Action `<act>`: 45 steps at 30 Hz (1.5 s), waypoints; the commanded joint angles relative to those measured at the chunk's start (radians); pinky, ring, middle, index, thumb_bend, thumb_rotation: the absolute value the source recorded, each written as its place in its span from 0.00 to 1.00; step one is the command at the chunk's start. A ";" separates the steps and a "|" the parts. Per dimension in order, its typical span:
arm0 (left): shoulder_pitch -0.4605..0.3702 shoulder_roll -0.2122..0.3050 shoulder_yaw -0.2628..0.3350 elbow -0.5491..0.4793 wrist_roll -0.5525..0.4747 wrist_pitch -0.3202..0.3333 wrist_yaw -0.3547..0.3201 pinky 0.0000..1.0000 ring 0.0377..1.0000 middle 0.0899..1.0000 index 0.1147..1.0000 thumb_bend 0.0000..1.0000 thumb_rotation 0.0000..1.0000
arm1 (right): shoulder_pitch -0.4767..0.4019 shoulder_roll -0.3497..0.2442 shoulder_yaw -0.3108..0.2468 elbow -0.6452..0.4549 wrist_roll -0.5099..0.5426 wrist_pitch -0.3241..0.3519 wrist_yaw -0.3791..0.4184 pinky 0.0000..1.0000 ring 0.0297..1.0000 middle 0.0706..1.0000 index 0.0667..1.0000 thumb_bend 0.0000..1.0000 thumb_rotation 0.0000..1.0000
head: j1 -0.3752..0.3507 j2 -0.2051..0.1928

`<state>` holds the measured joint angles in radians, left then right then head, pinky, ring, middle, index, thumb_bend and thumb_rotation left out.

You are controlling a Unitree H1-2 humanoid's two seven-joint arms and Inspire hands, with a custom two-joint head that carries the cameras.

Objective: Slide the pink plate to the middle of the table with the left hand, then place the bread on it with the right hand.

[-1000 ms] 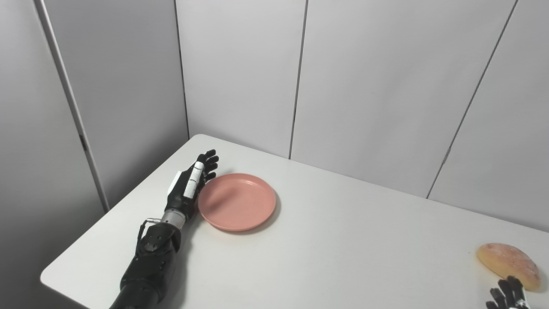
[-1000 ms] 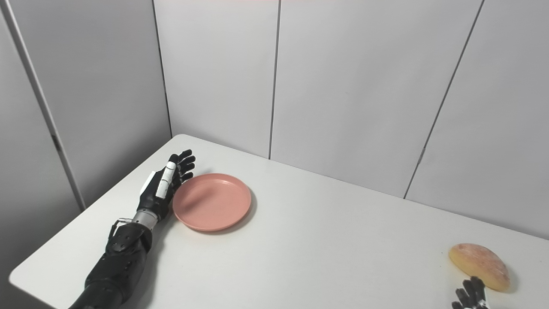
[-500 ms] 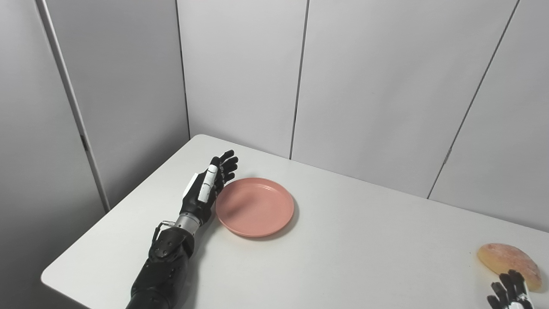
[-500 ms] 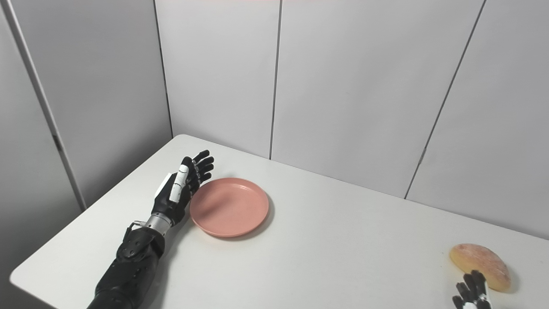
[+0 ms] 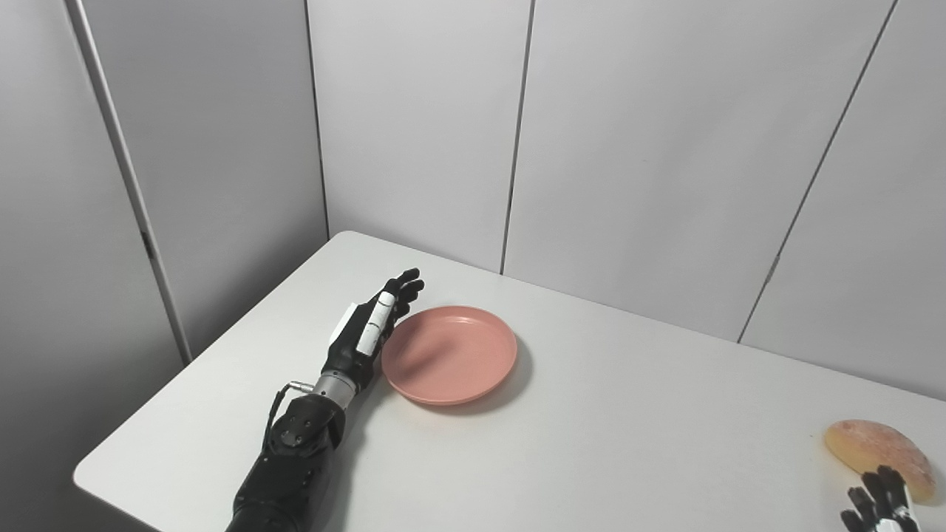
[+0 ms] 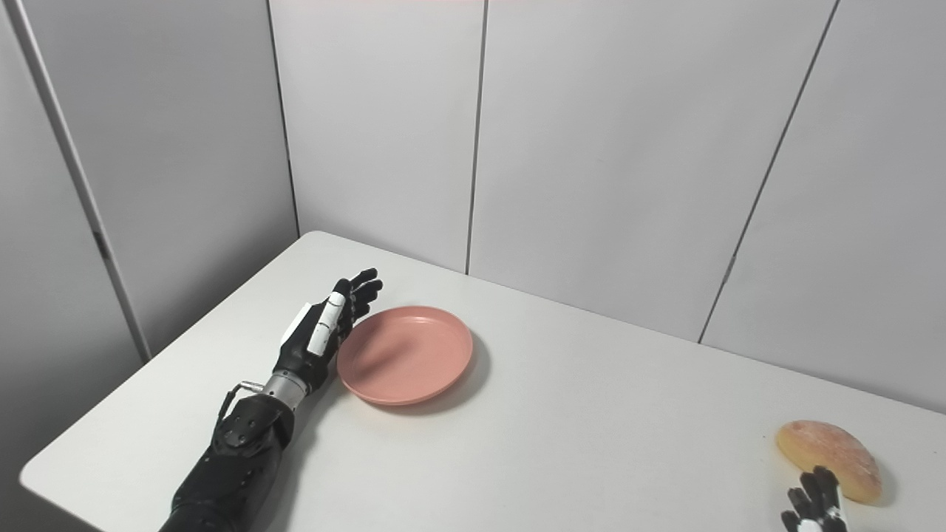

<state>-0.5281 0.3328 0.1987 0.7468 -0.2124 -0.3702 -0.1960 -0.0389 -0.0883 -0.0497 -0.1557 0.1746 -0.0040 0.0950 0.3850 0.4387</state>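
Two head cameras side by side, looking down at the same table (image 5: 606, 443), slightly offset

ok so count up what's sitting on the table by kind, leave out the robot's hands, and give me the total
Pink plate: 1
Bread: 1
Total: 2

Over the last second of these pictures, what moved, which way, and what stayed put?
The left hand, open and flat against the pink plate's left rim, pushed it rightward toward the table's middle. Nothing was grasped. The bread stayed at the right edge, with the right hand waiting just below it.
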 commanded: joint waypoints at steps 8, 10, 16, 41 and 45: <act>0.000 -0.036 -0.017 0.003 0.006 -0.002 0.014 1.00 0.96 0.89 0.85 0.76 0.99 | -0.013 -0.002 -0.005 -0.044 -0.005 0.005 -0.006 1.00 1.00 1.00 1.00 0.41 0.84 | 0.000 0.004; -0.001 -0.037 -0.019 -0.004 0.007 -0.001 0.014 1.00 0.96 0.89 0.85 0.76 1.00 | -0.013 -0.003 -0.004 -0.045 -0.007 0.007 -0.007 1.00 1.00 1.00 1.00 0.41 0.84 | 0.000 0.004; -0.004 -0.038 -0.017 -0.008 0.005 0.001 0.015 0.99 0.96 0.89 0.85 0.75 1.00 | -0.014 -0.006 -0.003 -0.046 -0.008 0.005 -0.007 1.00 1.00 1.00 1.00 0.40 0.85 | 0.000 0.005; -0.013 -0.030 0.007 -0.015 -0.012 -0.013 0.015 1.00 0.96 0.88 0.84 0.74 0.98 | -0.011 -0.006 -0.002 -0.059 -0.019 0.019 -0.005 1.00 1.00 1.00 1.00 0.39 0.86 | -0.001 0.009; -0.020 -0.029 0.017 -0.009 -0.027 -0.016 0.006 0.99 0.95 0.88 0.84 0.75 0.97 | -0.012 -0.007 -0.001 -0.057 -0.018 0.018 -0.002 1.00 1.00 1.00 1.00 0.37 0.86 | -0.001 0.010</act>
<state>-0.5347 0.3091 0.2087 0.7365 -0.2200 -0.3696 -0.1908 -0.0388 -0.0884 -0.0490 -0.1810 0.1530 0.0133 0.0885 0.3835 0.4479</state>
